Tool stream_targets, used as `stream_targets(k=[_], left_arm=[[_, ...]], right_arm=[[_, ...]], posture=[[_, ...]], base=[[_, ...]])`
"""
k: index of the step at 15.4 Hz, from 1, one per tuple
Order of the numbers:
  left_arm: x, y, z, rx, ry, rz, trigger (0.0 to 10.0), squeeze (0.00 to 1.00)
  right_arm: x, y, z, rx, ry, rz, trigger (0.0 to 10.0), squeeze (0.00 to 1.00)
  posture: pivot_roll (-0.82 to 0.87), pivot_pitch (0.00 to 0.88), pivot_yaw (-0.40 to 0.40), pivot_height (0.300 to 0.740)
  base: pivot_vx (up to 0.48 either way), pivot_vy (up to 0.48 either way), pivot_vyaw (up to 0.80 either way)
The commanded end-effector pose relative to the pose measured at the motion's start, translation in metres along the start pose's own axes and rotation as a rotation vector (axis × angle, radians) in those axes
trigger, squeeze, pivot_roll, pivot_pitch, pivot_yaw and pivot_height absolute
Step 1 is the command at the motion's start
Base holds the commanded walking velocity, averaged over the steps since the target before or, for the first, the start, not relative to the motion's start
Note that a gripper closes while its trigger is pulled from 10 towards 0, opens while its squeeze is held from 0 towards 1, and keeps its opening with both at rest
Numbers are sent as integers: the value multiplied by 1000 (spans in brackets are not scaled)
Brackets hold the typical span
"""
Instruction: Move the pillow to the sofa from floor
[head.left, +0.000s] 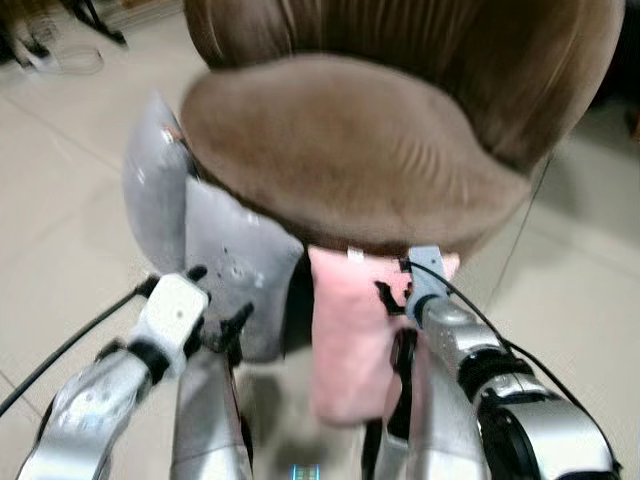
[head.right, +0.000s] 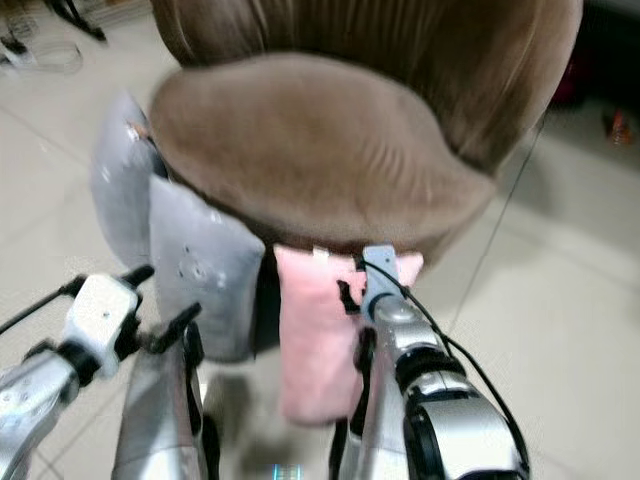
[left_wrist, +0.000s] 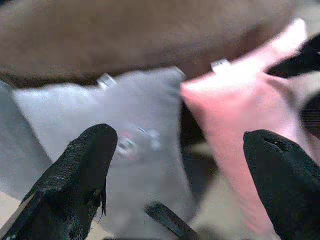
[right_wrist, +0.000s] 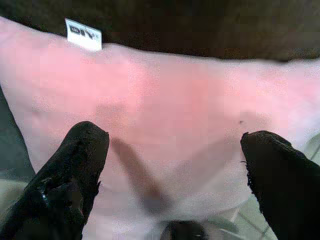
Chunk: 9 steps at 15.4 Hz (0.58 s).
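A pink pillow (head.left: 345, 340) stands on the floor, leaning against the front of the brown round sofa (head.left: 350, 150). My right gripper (right_wrist: 175, 165) is open right in front of the pink pillow's upper part, one finger (right_wrist: 75, 165) to each side, with nothing clamped. A grey pillow (head.left: 235, 270) leans on the sofa to the left of the pink one, and a second grey pillow (head.left: 150, 180) stands behind it. My left gripper (left_wrist: 185, 170) is open, facing the grey pillow (left_wrist: 135, 145) and held a little off it.
Pale tiled floor (head.left: 60, 200) lies to both sides of the sofa. Cables and dark stand legs (head.left: 60, 50) sit at the far left. The sofa's tall brown backrest (head.left: 450, 50) rises behind the seat.
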<state>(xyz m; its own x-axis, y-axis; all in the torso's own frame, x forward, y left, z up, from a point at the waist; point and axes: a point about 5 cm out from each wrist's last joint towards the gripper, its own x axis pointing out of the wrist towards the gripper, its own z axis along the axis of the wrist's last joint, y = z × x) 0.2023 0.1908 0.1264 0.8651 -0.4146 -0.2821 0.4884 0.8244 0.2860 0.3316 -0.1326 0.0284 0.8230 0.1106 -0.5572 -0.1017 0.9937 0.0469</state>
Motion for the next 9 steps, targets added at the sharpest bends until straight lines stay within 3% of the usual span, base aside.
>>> stream_targets(k=[1,3,5,6,7,9], left_arm=[[-6,-6,-1,-15,20,-25,10000,0],[-26,-10,1,-19,53,-12,10000,0],[-31,-7,0,-19,75,16,10000,0],[-27,-8,-1,-25,69,8,10000,0],[-25,-7,-2,-24,66,7,10000,0],[-1,-2,-2,-55,23,27,10000,0]], right_arm=[[0,2,-3,57,-6,-9,10000,0],[1,9,0,93,-61,-28,10000,0],[1,20,2,113,-88,-25,10000,0],[1,24,7,183,-134,11,10000,0],[1,24,7,187,-143,17,10000,0],[-3,18,8,162,-202,84,10000,0]], posture=[[142,309,-60,456],[165,352,-63,456],[165,336,-55,456],[142,291,-52,456],[142,291,-52,456],[70,199,-40,456]], base=[[0,0,0],[0,0,0],[0,0,0],[0,0,0],[0,0,0],[0,0,0]])
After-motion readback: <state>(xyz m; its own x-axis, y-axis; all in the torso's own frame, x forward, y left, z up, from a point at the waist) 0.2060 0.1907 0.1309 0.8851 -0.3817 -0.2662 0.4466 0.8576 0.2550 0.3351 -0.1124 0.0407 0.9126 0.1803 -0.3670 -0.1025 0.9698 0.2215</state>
